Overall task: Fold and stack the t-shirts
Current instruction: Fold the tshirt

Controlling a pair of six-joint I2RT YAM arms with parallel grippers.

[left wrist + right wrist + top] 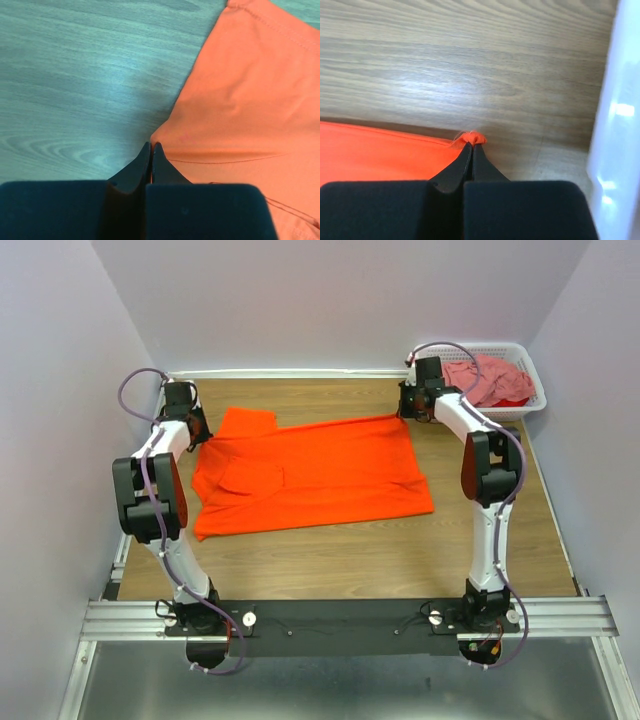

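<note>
Grip at far left: left fingers (152, 150) pressed together right on the orange shirt's (320, 475) edge, seemingly nipping it, though cloth between the tips not plain to see. Spread flat across the desk (330, 560), long axis left to right, sleeves and neck end leftward, hem rightward, filling the span between both arms. Caught only at the left edge and the far right corner; all the rest spreading nearward from both pinch points, toward the bases. Neither arm nearer: one end each. Judged next: far edge drawn nearward over the body, both arms level, fold line along that long axis. Smooth wood grain underneath, likely to let cloth slide, so better lifted than dragged. Open wood nearward of the shirt, seemingly enough for the fold to land. Further right: right fingers (472, 147) clamped on a bunched orange corner. Just beyond, at the far right corner: basket (532, 400) with pink shirt (490, 380) heaped inside, close beside the right wrist. Walls tight on left, far and right sides.
</note>
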